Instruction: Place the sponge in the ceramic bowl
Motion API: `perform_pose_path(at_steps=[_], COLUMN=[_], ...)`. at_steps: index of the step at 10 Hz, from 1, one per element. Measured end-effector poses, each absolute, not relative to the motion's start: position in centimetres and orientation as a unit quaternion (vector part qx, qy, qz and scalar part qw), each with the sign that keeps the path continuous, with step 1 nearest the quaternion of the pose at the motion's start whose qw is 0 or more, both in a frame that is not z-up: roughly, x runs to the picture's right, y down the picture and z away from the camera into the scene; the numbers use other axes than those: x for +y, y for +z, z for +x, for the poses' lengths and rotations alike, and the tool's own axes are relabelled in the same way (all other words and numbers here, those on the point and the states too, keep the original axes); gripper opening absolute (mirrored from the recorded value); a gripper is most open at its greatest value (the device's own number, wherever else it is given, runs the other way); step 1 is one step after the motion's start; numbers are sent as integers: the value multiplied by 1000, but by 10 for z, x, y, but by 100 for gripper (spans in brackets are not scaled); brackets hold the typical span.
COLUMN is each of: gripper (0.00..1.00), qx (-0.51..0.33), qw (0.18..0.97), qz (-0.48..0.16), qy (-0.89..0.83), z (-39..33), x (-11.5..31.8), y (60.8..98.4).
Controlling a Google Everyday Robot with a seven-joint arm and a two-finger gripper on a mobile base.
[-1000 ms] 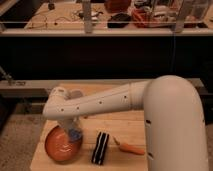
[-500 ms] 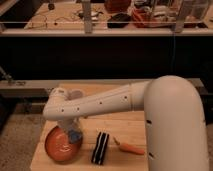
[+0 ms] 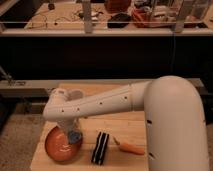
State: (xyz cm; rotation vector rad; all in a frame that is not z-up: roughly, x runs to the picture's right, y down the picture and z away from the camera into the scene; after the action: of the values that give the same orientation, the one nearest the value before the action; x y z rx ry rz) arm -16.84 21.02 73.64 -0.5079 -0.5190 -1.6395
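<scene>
The ceramic bowl (image 3: 59,148) is a wide, shallow orange-red dish at the front left of the wooden table (image 3: 125,122). The small blue thing at the bowl's right rim is the tip of my arm. My gripper (image 3: 73,132) hangs over that right edge of the bowl. The white arm reaches in from the right and covers the bowl's far rim.
A long black block with white stripes (image 3: 100,148) lies just right of the bowl. An orange carrot-like object (image 3: 131,148) rests further right. Behind the table runs a dark counter with a cluttered shelf (image 3: 115,17) above it.
</scene>
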Motion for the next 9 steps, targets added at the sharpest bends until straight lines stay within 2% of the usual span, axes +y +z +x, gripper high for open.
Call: perform_pose_path(at_steps=[9], gripper=[0], qx=[-233], qw=[621], qz=[-221], qy=[-715], z=[-169], x=[216], y=[733])
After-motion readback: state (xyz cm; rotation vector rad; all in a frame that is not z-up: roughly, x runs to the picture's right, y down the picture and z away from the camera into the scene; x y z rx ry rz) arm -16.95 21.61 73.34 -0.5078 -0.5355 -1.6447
